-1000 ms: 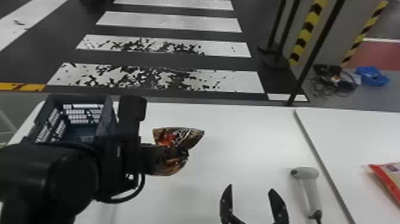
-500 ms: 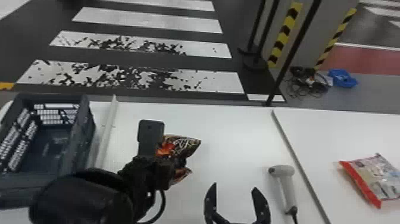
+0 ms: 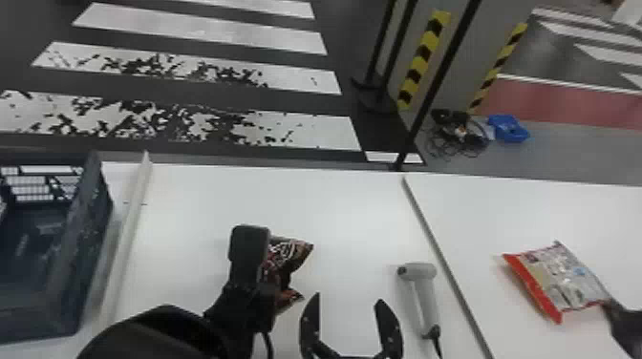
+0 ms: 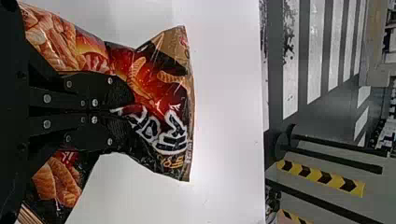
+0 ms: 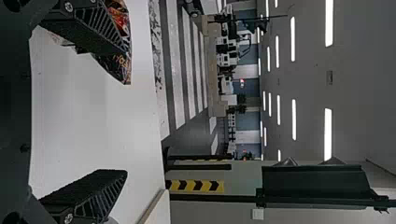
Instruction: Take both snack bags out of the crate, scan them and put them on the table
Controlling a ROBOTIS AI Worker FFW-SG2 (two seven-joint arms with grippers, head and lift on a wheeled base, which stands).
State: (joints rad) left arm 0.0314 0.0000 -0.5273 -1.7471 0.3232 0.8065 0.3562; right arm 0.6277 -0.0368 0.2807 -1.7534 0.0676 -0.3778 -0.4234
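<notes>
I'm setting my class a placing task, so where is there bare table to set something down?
Bare: the far middle of the white table, between pale strip and grey seam, beyond the left gripper and scanner; also between seam and red-edged bag. Crowded: the near middle, with left gripper and its dark bag, right gripper and scanner close together.

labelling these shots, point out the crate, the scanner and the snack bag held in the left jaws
Crate (image 3: 88,229): head view, on its side wall.
Scanner (image 3: 428,308): head view, on its handle.
Held snack bag (image 4: 156,91): left wrist view, on its printed face.
</notes>
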